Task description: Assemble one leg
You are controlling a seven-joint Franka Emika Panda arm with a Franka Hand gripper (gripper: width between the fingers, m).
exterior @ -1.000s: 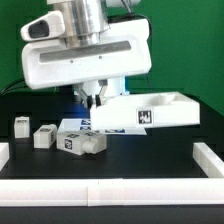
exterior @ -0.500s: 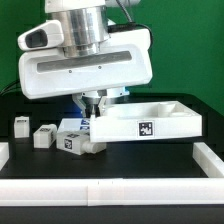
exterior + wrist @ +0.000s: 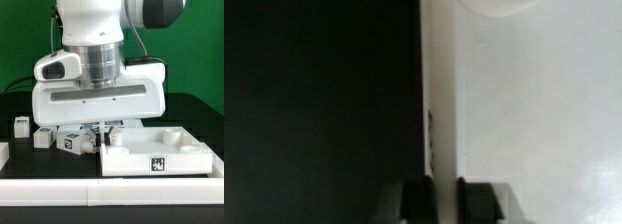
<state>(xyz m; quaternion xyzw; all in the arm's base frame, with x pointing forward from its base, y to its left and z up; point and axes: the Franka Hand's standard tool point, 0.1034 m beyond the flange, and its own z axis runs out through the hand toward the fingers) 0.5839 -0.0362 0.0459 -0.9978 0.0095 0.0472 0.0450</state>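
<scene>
My gripper (image 3: 103, 133) is shut on the near-left wall of the large flat white piece with round corner sockets (image 3: 165, 157) and holds it low over the black table. In the wrist view the two dark fingers (image 3: 407, 200) clamp that thin white wall (image 3: 441, 150), and the piece's white surface (image 3: 535, 110) fills one side. Three small white legs with tag stickers (image 3: 20, 126) (image 3: 42, 137) (image 3: 72, 143) lie on the table at the exterior view's left, apart from the gripper. The arm hides what lies behind it.
A white rail (image 3: 60, 190) runs along the table's front edge, with a short piece (image 3: 3, 152) at the exterior view's left. The marker board (image 3: 72, 130) shows partly behind the legs. A green backdrop stands at the back.
The gripper has carried the large white piece forward, downward and toward the exterior view's right. The legs have not moved.
</scene>
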